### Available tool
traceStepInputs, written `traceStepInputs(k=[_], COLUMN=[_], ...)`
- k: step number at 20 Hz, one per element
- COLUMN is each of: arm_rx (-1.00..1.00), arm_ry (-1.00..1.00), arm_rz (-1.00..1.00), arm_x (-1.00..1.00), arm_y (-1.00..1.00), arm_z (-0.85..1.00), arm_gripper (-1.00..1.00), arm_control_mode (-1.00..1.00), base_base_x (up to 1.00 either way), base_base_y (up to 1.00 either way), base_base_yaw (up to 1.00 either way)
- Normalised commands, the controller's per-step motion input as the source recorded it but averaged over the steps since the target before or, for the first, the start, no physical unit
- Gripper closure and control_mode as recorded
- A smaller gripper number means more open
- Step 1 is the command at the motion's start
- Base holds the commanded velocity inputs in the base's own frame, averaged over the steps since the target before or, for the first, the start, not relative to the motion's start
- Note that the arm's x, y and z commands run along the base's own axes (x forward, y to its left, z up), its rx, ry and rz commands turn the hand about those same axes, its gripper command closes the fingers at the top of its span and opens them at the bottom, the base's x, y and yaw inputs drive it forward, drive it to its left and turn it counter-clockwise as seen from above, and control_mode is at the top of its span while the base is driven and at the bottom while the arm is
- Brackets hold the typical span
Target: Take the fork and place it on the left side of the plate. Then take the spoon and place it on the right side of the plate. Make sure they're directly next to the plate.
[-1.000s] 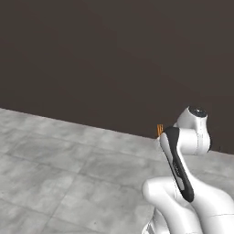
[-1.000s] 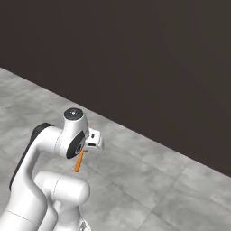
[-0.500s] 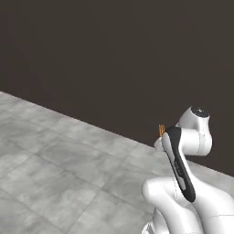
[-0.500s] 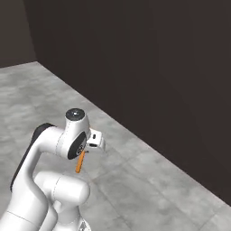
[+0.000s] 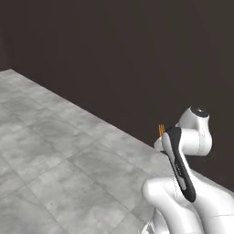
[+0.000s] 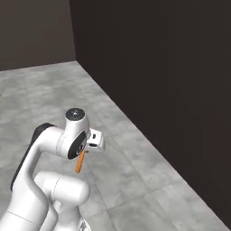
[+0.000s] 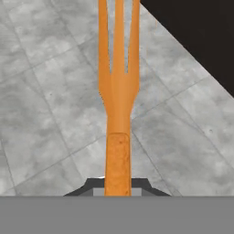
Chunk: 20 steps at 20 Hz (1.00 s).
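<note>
Gripping the slim orange fork (image 7: 119, 105) by its speckled handle, my gripper (image 7: 118, 185) held three smooth tines over grey mottled floor tiles (image 7: 50, 91).

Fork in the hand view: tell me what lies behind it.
Behind the fork, held in the tool, lie grey floor tiles and a dark wall at upper right. The strip of floor directly behind the fork is covered.

The fork (image 7: 119, 91) is rendered in smooth, matt orange, plastic-looking, with a faintly speckled handle; the floor (image 5: 59, 155) is shown as mottled grey stone tiles, dull-finished; the wall (image 6: 162, 67) appears flat, dark and matt.
</note>
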Motion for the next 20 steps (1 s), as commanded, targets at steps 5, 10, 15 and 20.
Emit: traceStepInputs(k=[5,10,15,20], arm_rx=[0.0,0.0,0.0,0.0], arm_ry=[0.0,0.0,0.0,0.0], arm_rz=[0.0,0.0,0.0,0.0], arm_x=[0.0,0.0,0.0,0.0], arm_y=[0.0,0.0,0.0,0.0], arm_z=[0.0,0.0,0.0,0.0], arm_gripper=[1.0,1.0,1.0,1.0], arm_control_mode=[1.0,1.0,1.0,1.0], base_base_x=[1.0,1.0,1.0,1.0], base_base_y=[0.25,0.31,0.36,0.42], base_base_yaw=[0.3,0.26,0.23,0.18])
